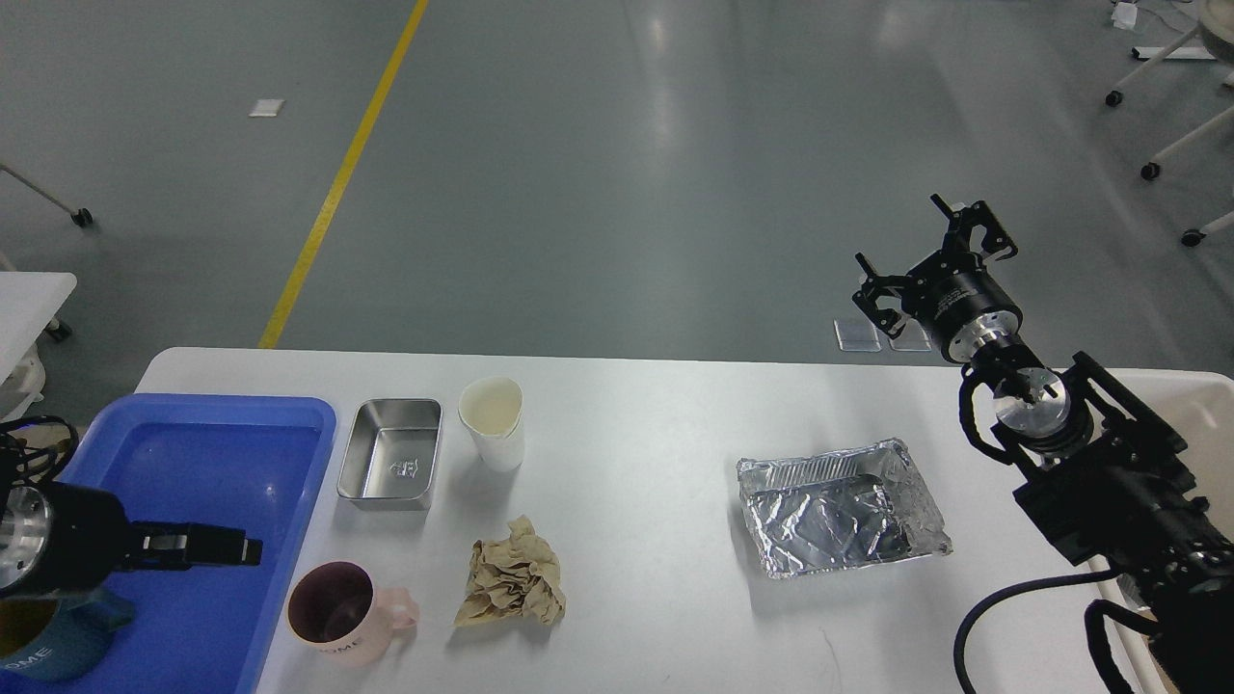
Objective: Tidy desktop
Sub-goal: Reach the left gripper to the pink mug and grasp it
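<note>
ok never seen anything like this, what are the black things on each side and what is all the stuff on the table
This single picture is taken from a humanoid robot's own head, looking down at its white desktop. The black things are its two arms. The right gripper is raised beyond the table's far edge, fingers spread open and empty. The left gripper hangs over a blue tray; I can't tell if it's open.

On the table: a steel tin, a white paper cup, a pink mug, crumpled brown paper and a foil tray. A blue mug sits in the blue tray. Nothing is held.
</note>
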Tool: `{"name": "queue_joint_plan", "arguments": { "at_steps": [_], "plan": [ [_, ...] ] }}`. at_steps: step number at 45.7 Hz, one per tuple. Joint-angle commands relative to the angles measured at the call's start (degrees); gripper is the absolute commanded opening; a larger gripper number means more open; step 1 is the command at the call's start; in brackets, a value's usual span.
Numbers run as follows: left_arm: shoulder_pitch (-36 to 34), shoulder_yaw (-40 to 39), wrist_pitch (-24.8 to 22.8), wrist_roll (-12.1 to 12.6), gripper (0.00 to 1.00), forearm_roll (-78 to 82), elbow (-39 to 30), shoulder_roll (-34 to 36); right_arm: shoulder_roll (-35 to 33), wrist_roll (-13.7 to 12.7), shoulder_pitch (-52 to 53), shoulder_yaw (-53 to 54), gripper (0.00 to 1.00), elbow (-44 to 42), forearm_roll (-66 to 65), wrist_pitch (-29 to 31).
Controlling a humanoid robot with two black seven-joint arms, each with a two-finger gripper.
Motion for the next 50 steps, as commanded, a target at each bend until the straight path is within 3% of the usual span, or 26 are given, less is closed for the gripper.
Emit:
{"name": "queue_joint_plan", "arguments": {
  "at_steps": [1,7,21,35,50],
  "plan": [
    [1.32,0.0,0.79,0.41,0.7,1.23,0.96,-3.12,0.04,0.0,0.0,0.0,1.0,-0.08,0.0,0.0],
    [1.5,0.09,0.97,1.29,0.65,1.32,1.92,-5.49,0.04,0.0,0.0,0.0,1.0,-0.78,0.0,0.0],
    [1.85,3.52,0.53,6.38,0.46,1.41,3.68,-10.15,-0.22,0.0,0.0,-0.09,1.0,-0.87,0.0,0.08],
    [1.67,4.48,0.09,6.47,0.33,1.32,4.3,-10.77,-0.31,0.0,-0.17,-0.18,1.0,-0.87,0.0,0.08],
    [1.76,4.39,0.18,6.47,0.28,1.32,4.91,-11.56,-0.31,0.0,-0.08,-0.09,1.0,-0.78,0.0,0.08]
  ]
}}
